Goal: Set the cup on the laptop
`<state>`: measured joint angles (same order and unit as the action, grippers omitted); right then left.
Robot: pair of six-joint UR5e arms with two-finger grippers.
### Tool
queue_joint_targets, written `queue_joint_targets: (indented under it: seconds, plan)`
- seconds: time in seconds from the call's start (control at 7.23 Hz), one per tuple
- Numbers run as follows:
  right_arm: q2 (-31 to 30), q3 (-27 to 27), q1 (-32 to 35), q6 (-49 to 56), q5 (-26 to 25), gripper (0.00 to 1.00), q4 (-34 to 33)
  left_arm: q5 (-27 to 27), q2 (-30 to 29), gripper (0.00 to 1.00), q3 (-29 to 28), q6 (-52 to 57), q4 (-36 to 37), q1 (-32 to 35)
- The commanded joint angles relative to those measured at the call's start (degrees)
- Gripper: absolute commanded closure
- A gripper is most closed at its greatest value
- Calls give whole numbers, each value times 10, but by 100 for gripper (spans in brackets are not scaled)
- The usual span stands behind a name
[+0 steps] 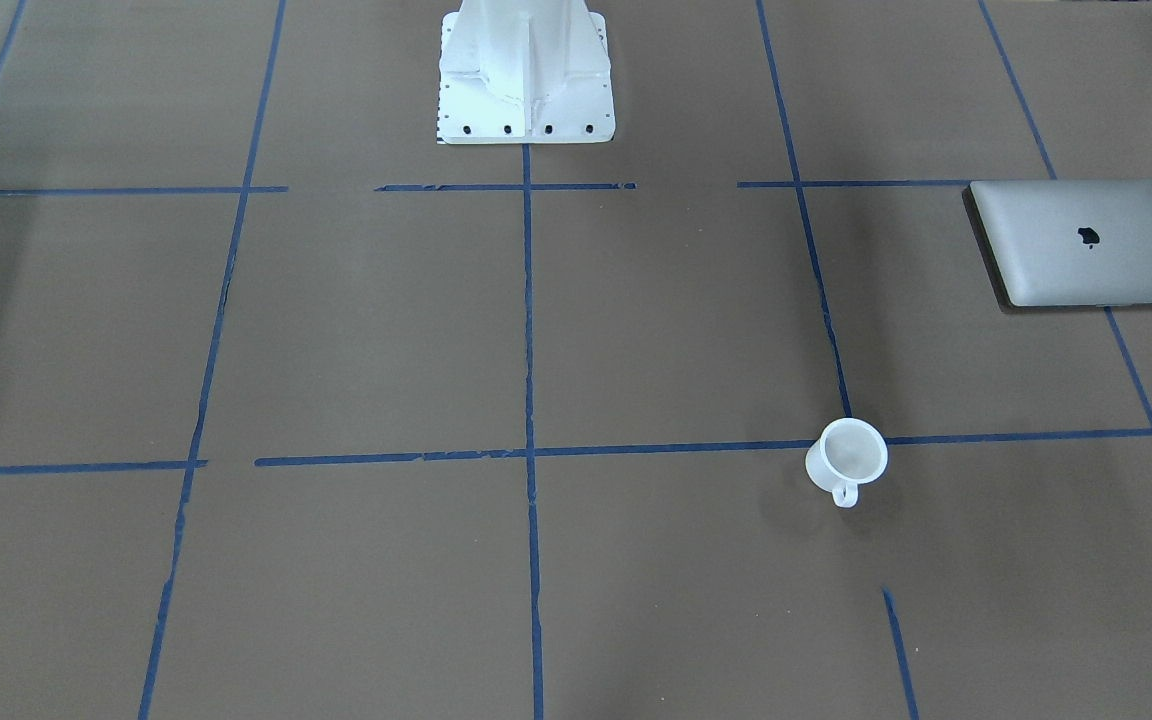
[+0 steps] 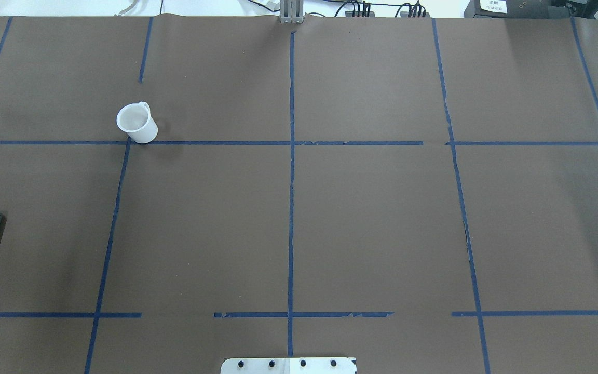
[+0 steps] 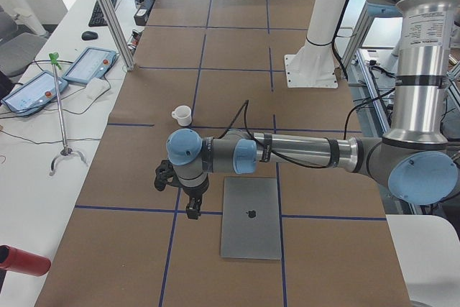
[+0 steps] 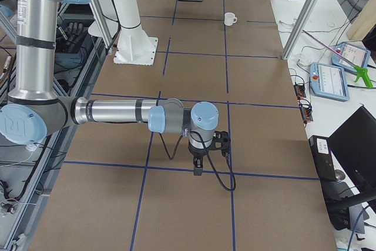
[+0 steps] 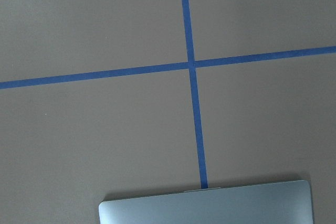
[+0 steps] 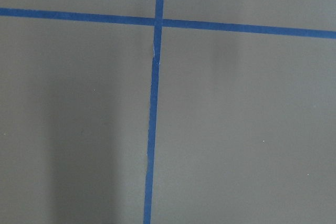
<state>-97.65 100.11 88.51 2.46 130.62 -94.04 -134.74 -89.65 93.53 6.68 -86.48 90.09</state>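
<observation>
Brown paper desk (image 1: 386, 330), gridded in blue tape (image 1: 528, 300). Left arm (image 3: 302, 152) reaches low over it, left jaws hanging just beside the laptop (image 1: 1086, 243) — apart or together, cannot tell; same for the right jaws on the right arm (image 4: 117, 111). Laptop: flat, silver-grey, lid closed, dark logo centred. Cup (image 1: 848, 458) — small, white, flared rim, upright on a tape crossing, loop handle away from the robot, well apart from the laptop.
</observation>
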Motion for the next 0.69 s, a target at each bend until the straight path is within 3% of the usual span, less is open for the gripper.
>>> queue_joint_targets:
  seconds: [0.0,0.41,0.55]
  plan:
    - [2,0,0,0,1,0,0,-1,-1,0,2,-1,0,1]
    - [2,0,0,0,1,0,0,0,-4,0,-10,0,-12,-3]
    - [2,1,0,0,1,0,0,0,2,0,-12,0,-59,-4]
